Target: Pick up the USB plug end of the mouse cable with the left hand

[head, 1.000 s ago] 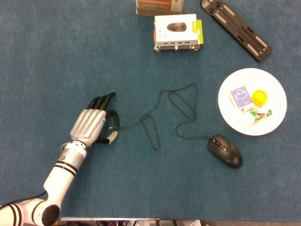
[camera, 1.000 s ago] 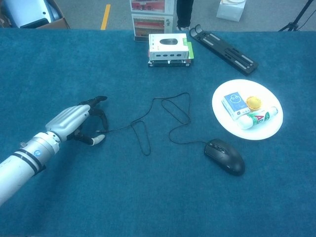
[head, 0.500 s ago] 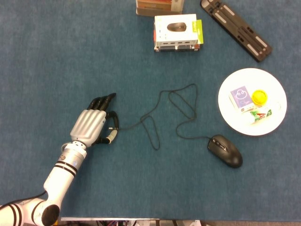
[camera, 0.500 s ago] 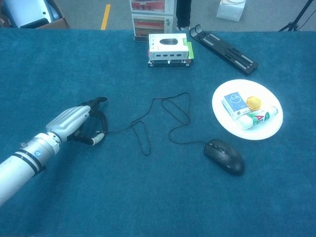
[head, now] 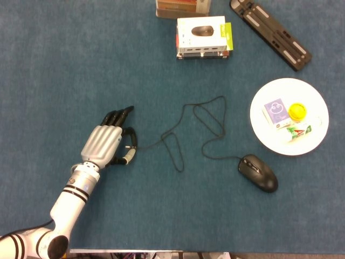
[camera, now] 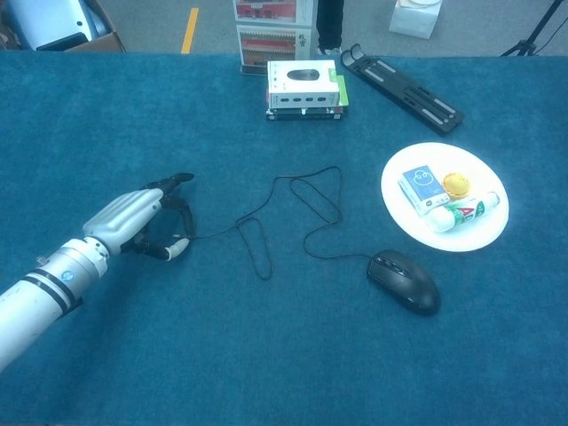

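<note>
Fingers (head: 128, 136) of the left hand (head: 105, 143) are closing on the USB plug (camera: 184, 238) lying low on the table (head: 64, 65), so the pinch is needing firming before a slow lift that avoids dragging the cable (head: 186, 129).

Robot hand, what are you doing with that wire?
The robot's left hand is on the blue table, its thumb and a finger closing around the plug end of the mouse cable. The plug looks pinched but not lifted. The cable loops across to the black mouse, which lies near a white plate of small things. The right hand is not in view.
</note>
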`<state>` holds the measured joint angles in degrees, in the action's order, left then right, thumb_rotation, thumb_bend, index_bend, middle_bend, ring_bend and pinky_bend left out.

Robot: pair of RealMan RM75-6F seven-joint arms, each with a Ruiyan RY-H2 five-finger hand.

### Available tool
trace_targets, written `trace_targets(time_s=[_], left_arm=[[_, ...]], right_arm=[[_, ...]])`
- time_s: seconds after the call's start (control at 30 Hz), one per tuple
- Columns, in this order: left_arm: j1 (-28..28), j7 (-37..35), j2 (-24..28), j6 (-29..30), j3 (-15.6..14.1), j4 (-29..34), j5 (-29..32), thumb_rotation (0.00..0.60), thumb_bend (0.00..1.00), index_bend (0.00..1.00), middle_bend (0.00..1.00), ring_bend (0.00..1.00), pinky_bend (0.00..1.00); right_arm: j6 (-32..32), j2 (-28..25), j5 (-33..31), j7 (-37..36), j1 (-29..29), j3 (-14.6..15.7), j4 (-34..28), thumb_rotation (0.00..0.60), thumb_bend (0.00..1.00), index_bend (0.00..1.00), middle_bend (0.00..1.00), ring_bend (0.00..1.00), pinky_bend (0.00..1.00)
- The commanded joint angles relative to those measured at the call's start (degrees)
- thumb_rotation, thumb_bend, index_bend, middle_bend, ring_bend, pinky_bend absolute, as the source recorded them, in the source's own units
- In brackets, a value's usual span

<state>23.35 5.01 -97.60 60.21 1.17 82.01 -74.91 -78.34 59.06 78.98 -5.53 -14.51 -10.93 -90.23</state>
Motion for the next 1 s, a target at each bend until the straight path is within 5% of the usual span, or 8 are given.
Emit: trace_targets(time_s=[0.03,0.37,0.6,1.0], left_arm=[[-0.16,-0.49,0.52,0.85,0.05,1.10,-0.89,0.600,0.38,0.53,0.00,0.00,0.00],[-1.28,-6.87,5.39,6.97,-0.38,8.66,-8.33,0.600,0.38,0.54,0.00,0.00,0.00],[-1.83,-23.57,12.16,13.67,-2.67,13.64,-19.37,0.583,0.38,0.54,0.00,0.00,0.00],[-2.95,-36.69,17.74,25.33,-8.05,13.01,-33.26,0.600,0.38,0.54,0.00,0.00,0.00]], right_arm=[[-0.09,0.03,0.00,-0.16,0.07,-0.01,0.07,0.600,0.04,0.37,0.18,0.17,0.30],[-0.69,0.78,0.31,-1.79,0.52,0.12,1.00,0.600,0.04,0.37,0.18,0.17,0.30],[-1.56,1.65,0.90,-3.37,1.04,0.34,1.97,0.600,0.04,0.37,0.18,0.17,0.30],[-2.11,2.77,1.51,-5.17,1.28,0.40,3.06,0.600,0.04,0.37,0.18,0.17,0.30]])
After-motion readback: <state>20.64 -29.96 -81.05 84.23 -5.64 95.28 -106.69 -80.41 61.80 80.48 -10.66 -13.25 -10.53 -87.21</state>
